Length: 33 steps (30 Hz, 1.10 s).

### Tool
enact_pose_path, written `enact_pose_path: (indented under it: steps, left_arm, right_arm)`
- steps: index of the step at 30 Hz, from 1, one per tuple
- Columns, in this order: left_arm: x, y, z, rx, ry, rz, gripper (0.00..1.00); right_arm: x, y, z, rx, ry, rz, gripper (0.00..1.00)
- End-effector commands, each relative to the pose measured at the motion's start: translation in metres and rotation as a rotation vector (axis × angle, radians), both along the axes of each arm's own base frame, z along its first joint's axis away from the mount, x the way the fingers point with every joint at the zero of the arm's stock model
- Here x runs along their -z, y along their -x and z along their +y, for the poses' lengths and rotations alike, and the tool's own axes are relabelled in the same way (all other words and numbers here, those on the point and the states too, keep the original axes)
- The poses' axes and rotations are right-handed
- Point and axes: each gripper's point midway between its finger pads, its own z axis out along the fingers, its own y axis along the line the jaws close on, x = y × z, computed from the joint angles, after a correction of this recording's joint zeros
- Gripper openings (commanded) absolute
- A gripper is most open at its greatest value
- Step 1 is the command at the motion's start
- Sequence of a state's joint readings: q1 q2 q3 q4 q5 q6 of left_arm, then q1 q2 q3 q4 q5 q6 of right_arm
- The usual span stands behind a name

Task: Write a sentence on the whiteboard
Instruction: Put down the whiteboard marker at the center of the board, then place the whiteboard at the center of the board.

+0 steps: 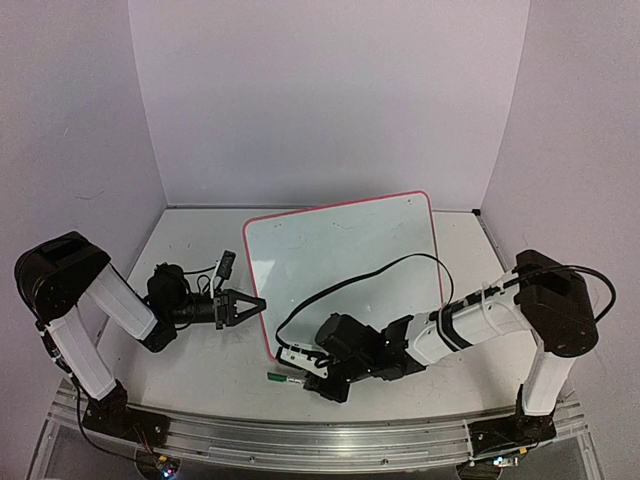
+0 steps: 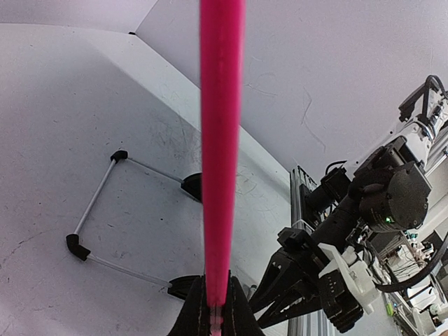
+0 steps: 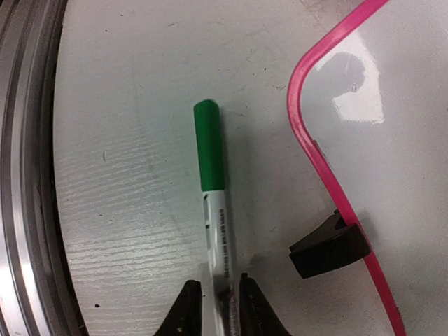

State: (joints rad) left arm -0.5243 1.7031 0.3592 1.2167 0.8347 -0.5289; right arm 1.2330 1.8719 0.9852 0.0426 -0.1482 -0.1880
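Left hand [image 2: 215,311] clamps the whiteboard [image 1: 340,260], right hand [image 3: 220,294] is open around the capped marker [image 3: 213,189]. Nothing written yet, so uncapping's probably next.

White-walled booth under soft, even light.
A back wall [image 1: 330,100], a left wall [image 1: 70,130] and a right wall [image 1: 585,120], all plain, matte and faintly lilac-tinted, closed in a white surface [image 1: 225,385] and met at straight vertical seams. The surface was scuffed with faint grey marks and dark specks, and a ribbed aluminium rail [image 1: 330,437] ran along its near edge. Shadows fell soft and pale.
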Motion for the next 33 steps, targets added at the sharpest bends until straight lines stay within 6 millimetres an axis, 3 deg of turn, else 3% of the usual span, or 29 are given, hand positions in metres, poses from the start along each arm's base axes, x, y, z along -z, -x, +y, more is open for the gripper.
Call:
enact_pose_path:
  steps: [1,4,7,14,19,27,33]
  left_arm:
    - [0.001,-0.018,0.004,-0.088,-0.014,-0.008,0.00]
    - [-0.001,-0.018,0.004,-0.086,-0.010,-0.013,0.00]
    - [-0.002,-0.018,0.003,-0.085,-0.007,-0.016,0.00]
    - [-0.010,-0.022,0.002,-0.090,0.008,-0.023,0.00]
    - [-0.011,-0.024,0.000,-0.085,0.013,-0.019,0.00]
    - [-0.014,-0.024,0.001,-0.096,0.019,-0.018,0.00]
    - [-0.014,-0.025,0.001,-0.098,0.018,-0.017,0.00]
  right_arm:
    - [-0.006,-0.008,0.008,0.035,-0.029,-0.021,0.29]
    - [-0.012,-0.011,0.005,0.087,-0.053,-0.008,0.45]
    - [-0.027,-0.018,0.001,0.185,-0.103,0.003,0.54]
    - [-0.056,-0.038,-0.007,0.538,-0.243,0.131,0.58]
    - [-0.065,-0.046,0.007,0.627,-0.277,0.179,0.58]
    - [-0.043,-0.053,0.021,0.697,-0.214,0.209,0.52]
    - [-0.027,-0.050,0.017,0.745,-0.144,0.194,0.47]
